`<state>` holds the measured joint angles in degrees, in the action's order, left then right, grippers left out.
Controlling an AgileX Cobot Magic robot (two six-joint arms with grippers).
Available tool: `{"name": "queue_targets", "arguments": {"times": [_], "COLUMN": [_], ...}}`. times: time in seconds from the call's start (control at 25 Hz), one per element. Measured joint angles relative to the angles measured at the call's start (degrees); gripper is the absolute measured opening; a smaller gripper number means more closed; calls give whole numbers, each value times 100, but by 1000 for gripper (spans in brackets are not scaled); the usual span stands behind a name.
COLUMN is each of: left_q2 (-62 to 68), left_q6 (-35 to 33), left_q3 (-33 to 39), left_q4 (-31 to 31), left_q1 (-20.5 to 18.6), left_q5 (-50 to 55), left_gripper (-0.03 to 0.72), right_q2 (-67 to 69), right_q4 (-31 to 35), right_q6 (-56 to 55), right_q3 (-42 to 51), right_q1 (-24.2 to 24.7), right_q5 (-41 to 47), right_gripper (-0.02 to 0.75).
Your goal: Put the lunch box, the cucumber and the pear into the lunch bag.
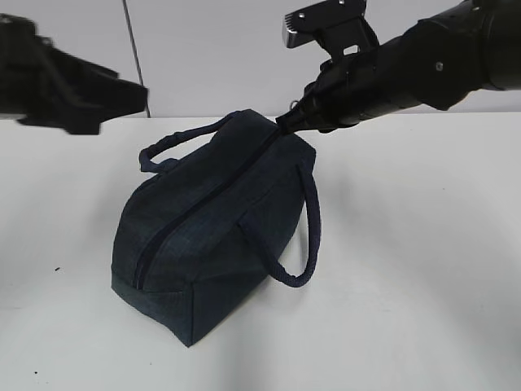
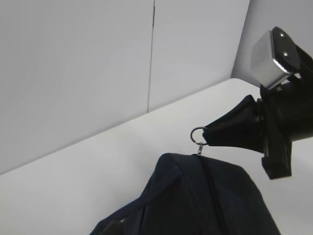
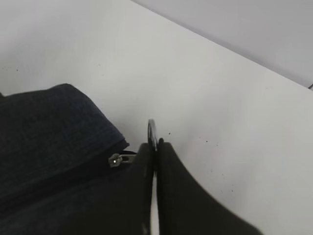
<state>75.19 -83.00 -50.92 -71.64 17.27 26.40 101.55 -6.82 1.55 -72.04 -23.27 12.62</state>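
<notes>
The right gripper is pressed together on the metal ring pull at the far end of the one lunch bag – the closed zipper runs from that pinch down the bag's long axis toward the near left corner, so I judge any pull must follow that line. The left gripper hangs up left, clear of the bag, its opening not readable here – one bag, two handles, and no lunch box, cucumber or pear in sight
</notes>
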Motion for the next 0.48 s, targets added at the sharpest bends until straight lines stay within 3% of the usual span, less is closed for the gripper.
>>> {"name": "queue_targets", "arguments": {"times": [0.2,0.32,0.48], "left_q2": [1495,1990,2253], "left_q6": [913,1397,1547], "left_q3": [-1403,-1816,-1994], "left_q4": [845,1266,1426], "left_q1": [646,799,850], "left_q5": [32,5,-2], "left_gripper": [320,319,319], "right_q2": [0,0,0], "right_q4": [13,27,99], "right_q6": [0,0,0], "right_q3": [0,0,0], "right_q1": [0,-135,-223], "right_q5": [0,12,12], "right_gripper": [6,6,6]}}
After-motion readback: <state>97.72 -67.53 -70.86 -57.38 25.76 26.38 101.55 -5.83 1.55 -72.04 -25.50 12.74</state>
